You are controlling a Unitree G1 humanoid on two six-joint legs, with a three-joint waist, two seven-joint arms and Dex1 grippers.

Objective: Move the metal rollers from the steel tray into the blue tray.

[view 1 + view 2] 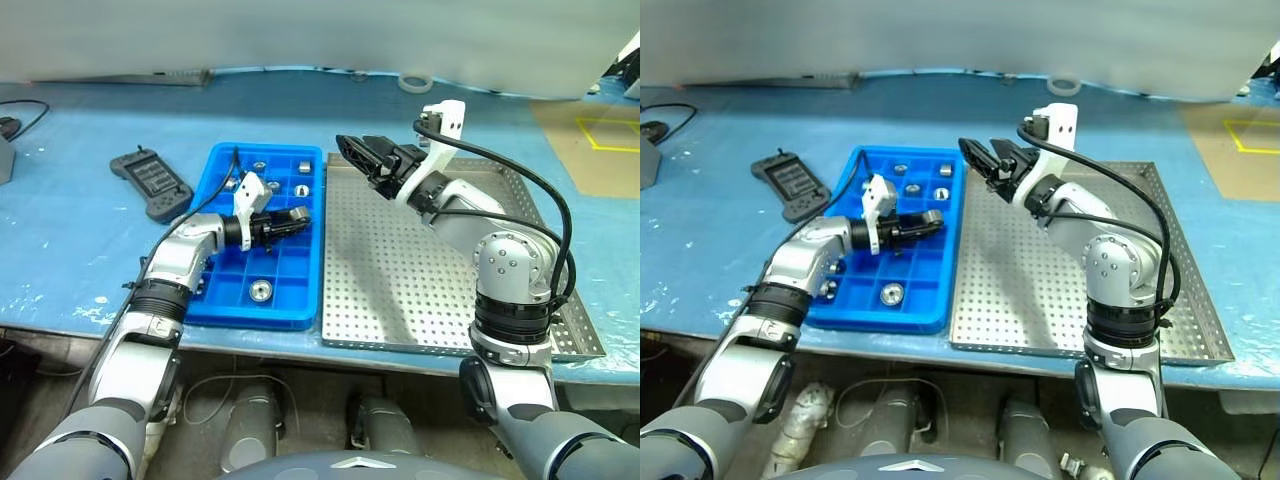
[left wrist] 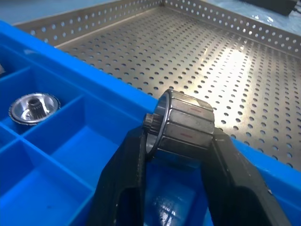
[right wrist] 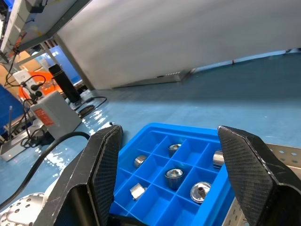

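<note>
While a wide desk [image 1: 70, 250] covered in light blue sheeting carries everything, the large square grey steel tray [image 1: 400, 300] with its perforated floor and low raised rims lies on it at the robot's right, its holed floor bare. Touching its left rim is the bright blue rectangular plastic tray [image 1: 300, 318] divided into a grid of small square compartments. Several small silvery metal rollers sit in separate compartments of the blue tray: a group in the far rows [image 1: 303, 168] and three in near compartments [image 1: 261, 290].

Left of the blue tray, apart from it, a black handheld remote [image 1: 150, 183] lies on the desk. A white tape roll [image 1: 415, 82] rests near the desk's far edge.

Over the blue tray's right-hand columns, the left gripper [image 1: 295, 218] points toward the steel tray. Its two black fingers [image 2: 124, 188] are clamped on one short silvery roller [image 2: 183, 126], gripping it by its two ends, with a small toothed hub showing at one end. That roller hangs above the blue tray close to the wall beside the steel tray, clear of the compartment floor below it.

Raised above the far left corner of the steel tray, the right gripper [image 1: 358, 152] has its fingers [image 3: 101, 160] spread wide apart with nothing between them, pointing over the blue tray.
</note>
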